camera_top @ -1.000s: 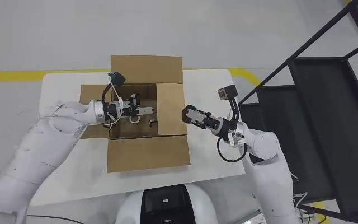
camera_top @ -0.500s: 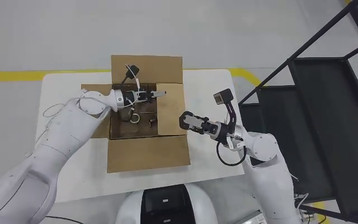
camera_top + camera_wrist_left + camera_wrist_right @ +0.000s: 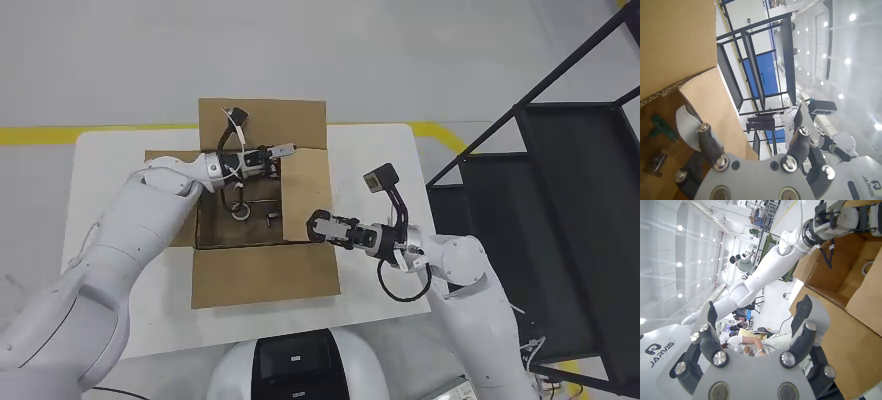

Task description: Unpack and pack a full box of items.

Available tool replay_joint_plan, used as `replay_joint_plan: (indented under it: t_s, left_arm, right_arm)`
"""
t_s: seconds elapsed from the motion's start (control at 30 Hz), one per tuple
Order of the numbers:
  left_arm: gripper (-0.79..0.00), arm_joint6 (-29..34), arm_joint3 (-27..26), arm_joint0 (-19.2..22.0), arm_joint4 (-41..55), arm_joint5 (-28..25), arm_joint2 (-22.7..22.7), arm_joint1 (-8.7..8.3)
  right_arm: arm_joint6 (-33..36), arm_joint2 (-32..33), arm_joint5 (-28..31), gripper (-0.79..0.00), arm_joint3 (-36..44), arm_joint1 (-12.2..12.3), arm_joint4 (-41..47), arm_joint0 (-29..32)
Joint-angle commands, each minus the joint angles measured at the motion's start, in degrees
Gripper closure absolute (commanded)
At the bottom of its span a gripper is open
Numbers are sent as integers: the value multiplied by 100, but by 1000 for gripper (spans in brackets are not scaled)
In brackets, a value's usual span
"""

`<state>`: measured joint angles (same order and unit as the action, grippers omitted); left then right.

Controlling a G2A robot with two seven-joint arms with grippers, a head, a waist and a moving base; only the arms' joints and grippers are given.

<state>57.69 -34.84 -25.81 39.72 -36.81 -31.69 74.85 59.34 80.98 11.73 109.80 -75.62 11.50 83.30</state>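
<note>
An open cardboard box stands mid-table with three flaps spread and the right flap folded in over the opening. Inside lie a tape roll and a small dark part. My left gripper hovers over the box's far right corner, open and holding nothing. In the left wrist view that gripper is beside a cardboard flap, with a green item and a dark block on the box floor. My right gripper is open at the near edge of the right flap. In its wrist view the right gripper faces out into the room, with the box and the tape roll off to the right.
The white table has bare surface right of the box and along the left side. A black metal stair frame stands just beyond the table's right edge. The left arm spans the box's far side.
My left gripper swung toward the box's far right corner. My right gripper moved left, closer to the right flap.
</note>
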Motion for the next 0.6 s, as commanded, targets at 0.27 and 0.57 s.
replay_joint_plan:
  t_s: [0.27, 0.57]
  left_arm:
    - [-785, 567, -274, -189, 905, -146, -377, 162]
    - [-785, 601, -625, -240, 972, -158, -336, 443]
  right_arm:
    - [28, -71, 236, -785, 188, 82, 47, -8]
    - [-206, -31, 133, -785, 400, 162, -226, 73]
